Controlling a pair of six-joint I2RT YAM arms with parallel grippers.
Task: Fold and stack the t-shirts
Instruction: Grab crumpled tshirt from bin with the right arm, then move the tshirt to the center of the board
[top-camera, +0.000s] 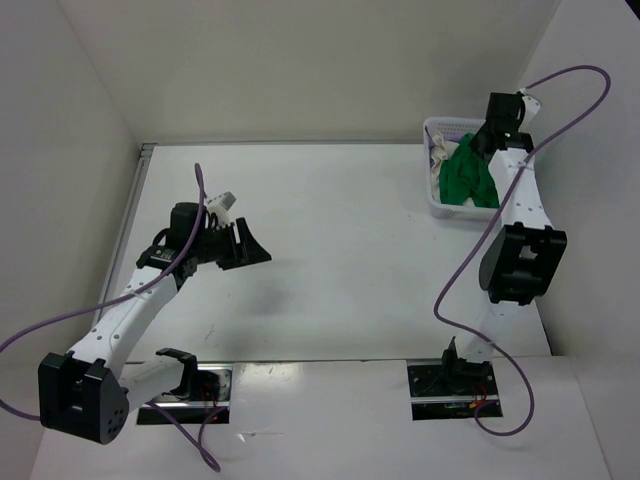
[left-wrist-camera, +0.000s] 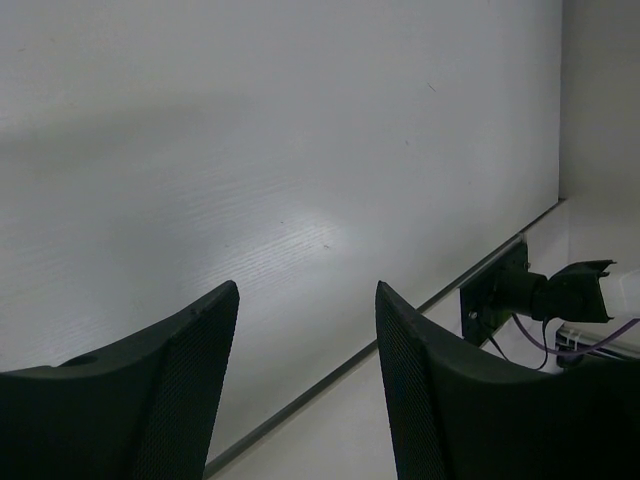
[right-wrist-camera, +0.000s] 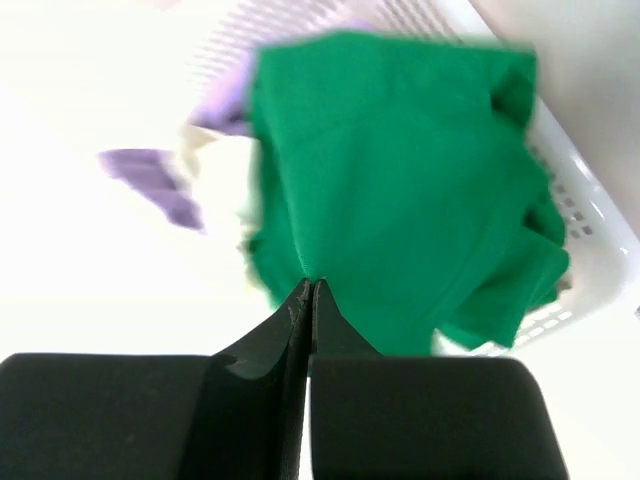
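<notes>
Green t-shirt (right-wrist-camera: 400, 180) pinched between tips of clenched right gripper (right-wrist-camera: 308, 290); lift fast, not yet clear of basket (right-wrist-camera: 590, 250). Left gripper (left-wrist-camera: 305, 340) released, empty.

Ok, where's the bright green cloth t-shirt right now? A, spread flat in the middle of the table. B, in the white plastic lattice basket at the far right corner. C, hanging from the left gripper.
B: the bright green cloth t-shirt lies bunched in the white plastic lattice basket.
</notes>
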